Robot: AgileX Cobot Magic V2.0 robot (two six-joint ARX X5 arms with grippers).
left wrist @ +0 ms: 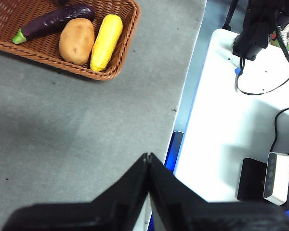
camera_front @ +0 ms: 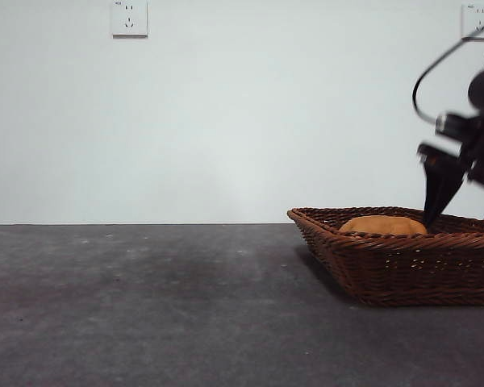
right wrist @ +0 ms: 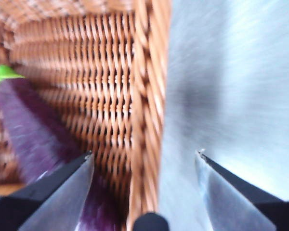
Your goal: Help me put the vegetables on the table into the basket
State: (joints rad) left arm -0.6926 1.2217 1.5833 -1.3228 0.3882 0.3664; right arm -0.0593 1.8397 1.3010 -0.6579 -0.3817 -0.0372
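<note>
The right gripper (right wrist: 144, 161) hangs wide open and empty over the basket's (left wrist: 119, 57) rim, with the eggplant (right wrist: 33, 130) lying just inside below it. The left gripper (left wrist: 148, 159) waits well back over the table (left wrist: 77, 139), jaws pressed together on nothing. Corn (left wrist: 106, 41), potato (left wrist: 77, 41) and eggplant all lie in the basket, so the loading looks done; the next move is probably lifting the right arm clear.

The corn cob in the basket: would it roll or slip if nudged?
Probably little rolling: the corn cob lies wedged between the potato and the basket wall. Its rounded shape could roll on open table. Its bumpy-looking surface probably grips fairly well.
</note>
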